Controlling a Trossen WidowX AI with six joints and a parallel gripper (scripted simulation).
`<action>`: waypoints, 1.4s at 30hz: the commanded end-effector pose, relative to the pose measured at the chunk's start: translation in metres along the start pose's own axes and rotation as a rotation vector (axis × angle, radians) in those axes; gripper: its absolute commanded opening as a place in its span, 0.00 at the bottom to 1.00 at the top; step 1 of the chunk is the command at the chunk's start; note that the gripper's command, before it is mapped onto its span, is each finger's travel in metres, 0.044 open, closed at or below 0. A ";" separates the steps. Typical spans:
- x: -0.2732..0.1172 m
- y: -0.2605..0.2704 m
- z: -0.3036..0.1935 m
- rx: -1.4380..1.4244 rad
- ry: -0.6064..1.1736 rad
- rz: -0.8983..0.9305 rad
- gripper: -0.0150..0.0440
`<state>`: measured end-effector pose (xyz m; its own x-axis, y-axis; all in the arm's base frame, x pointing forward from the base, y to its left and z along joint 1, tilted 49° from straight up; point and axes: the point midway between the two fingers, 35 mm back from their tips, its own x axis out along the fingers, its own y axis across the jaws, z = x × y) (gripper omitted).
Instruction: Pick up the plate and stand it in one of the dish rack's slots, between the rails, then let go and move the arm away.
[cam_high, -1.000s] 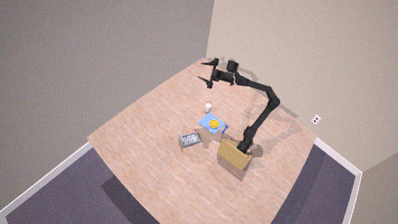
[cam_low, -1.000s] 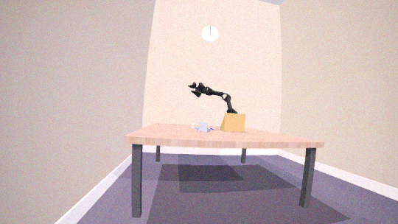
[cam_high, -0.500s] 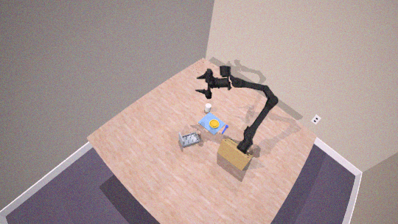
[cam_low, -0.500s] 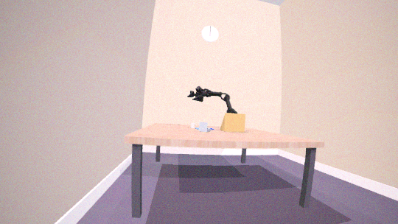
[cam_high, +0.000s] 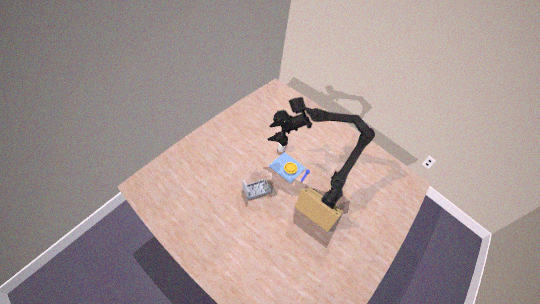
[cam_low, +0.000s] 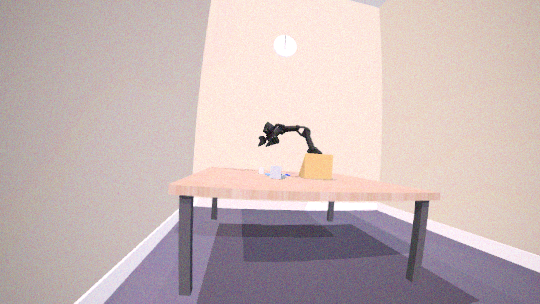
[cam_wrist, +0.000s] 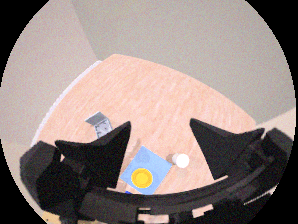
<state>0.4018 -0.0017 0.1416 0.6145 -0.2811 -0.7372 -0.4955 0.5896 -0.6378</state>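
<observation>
Near edge of the wrist view: our gripper (cam_wrist: 160, 137) fills the lower frame, its two dark fingers spread wide with nothing between them, touching nothing. It hangs high above the tabletop (cam_high: 210, 165).

Just past the fingers, low centre in the wrist view: the plate (cam_wrist: 141, 177), yellow, lying flat on a blue mat (cam_wrist: 154, 161). A small white cup (cam_wrist: 180, 160) sits just right of the mat. In the top view a blue utensil (cam_high: 305, 174) lies beside the mat's lower right corner.

Farther, left of centre in the wrist view: the dish rack (cam_wrist: 100, 123), grey, apart from the mat. Its rails are too small to read here.

We judge the step in hand is the approach to the plate. To do it well we would centre the gripper over the plate's rim, not its middle, since a flat plate offers only an edge. Descend straight, stay off the cup, keep the fingers wide until they straddle the rim. Pick the rim side that lets us tip it upright toward the rack later.
</observation>
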 end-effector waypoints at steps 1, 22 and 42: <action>0.010 0.011 -0.027 0.096 0.127 0.018 0.93; 0.008 0.040 -0.141 0.483 0.665 -0.121 0.93; 0.003 0.049 -0.178 0.575 0.826 -0.244 0.93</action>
<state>0.2721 -0.1050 0.0723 -0.0530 -0.7415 -0.6688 0.0929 0.6632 -0.7427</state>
